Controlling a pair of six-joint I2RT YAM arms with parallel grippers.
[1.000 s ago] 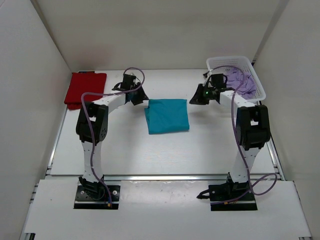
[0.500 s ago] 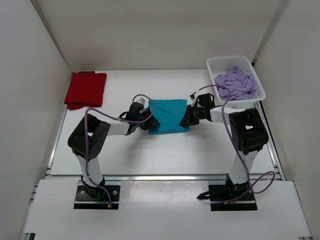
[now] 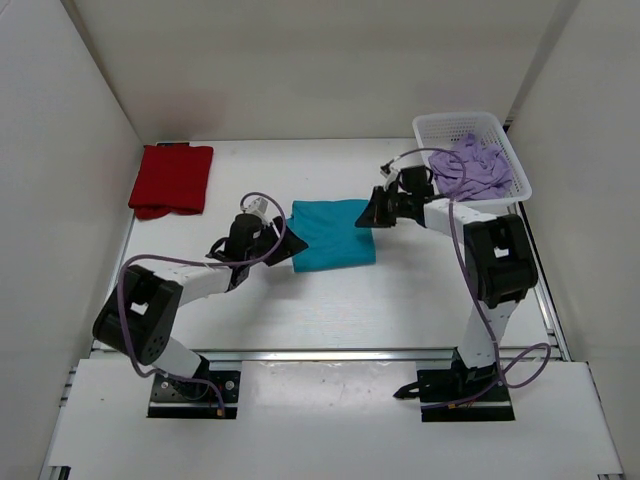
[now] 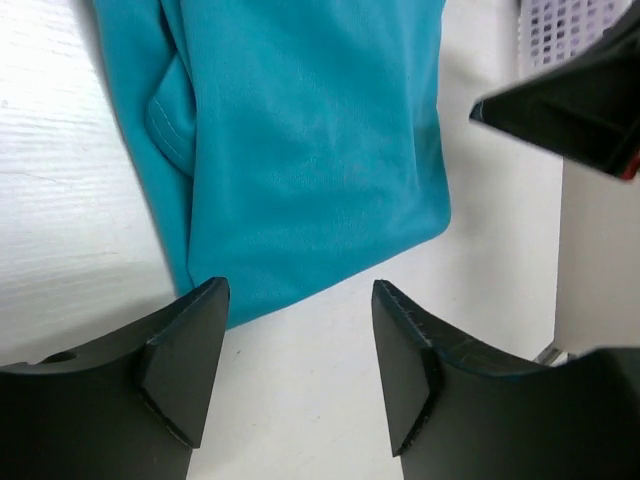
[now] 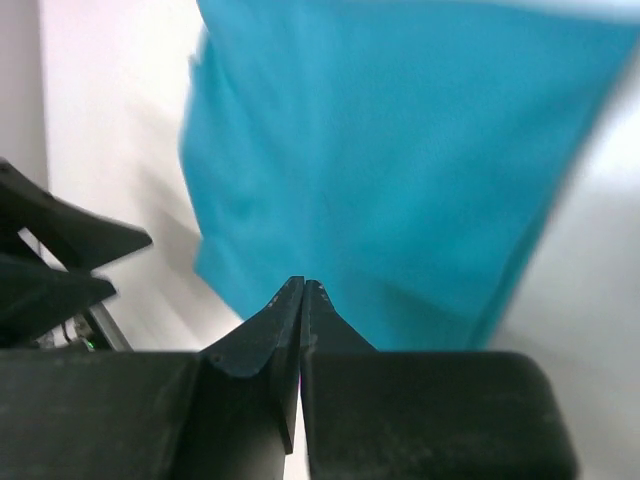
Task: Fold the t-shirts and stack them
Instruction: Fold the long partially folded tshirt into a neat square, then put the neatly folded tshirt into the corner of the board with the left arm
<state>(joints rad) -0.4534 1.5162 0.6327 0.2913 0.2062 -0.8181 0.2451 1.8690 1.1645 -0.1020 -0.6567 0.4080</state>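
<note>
The folded teal-blue t-shirt (image 3: 330,235) lies flat mid-table. My left gripper (image 3: 283,243) sits at its near left corner; in the left wrist view this gripper (image 4: 300,370) is open over bare table, with the teal-blue t-shirt's (image 4: 310,150) edge just beyond its fingers (image 4: 185,350). My right gripper (image 3: 368,215) hovers by the shirt's far right corner. It (image 5: 302,290) is shut, and I see no cloth between its tips, only the teal-blue t-shirt (image 5: 400,150) behind them. The red t-shirt (image 3: 172,178) lies folded at the far left. The lavender t-shirt (image 3: 475,168) is crumpled in the basket.
The white lattice basket (image 3: 455,120) stands at the far right corner, next to the right arm's forearm. White walls enclose the table on three sides. A metal rail runs along the near edge in front of both arm bases.
The left arm swung back toward the near left and its gripper opened beside the shirt. The right gripper moved from the shirt's right edge toward its far right corner. The shirt shifted slightly left.
</note>
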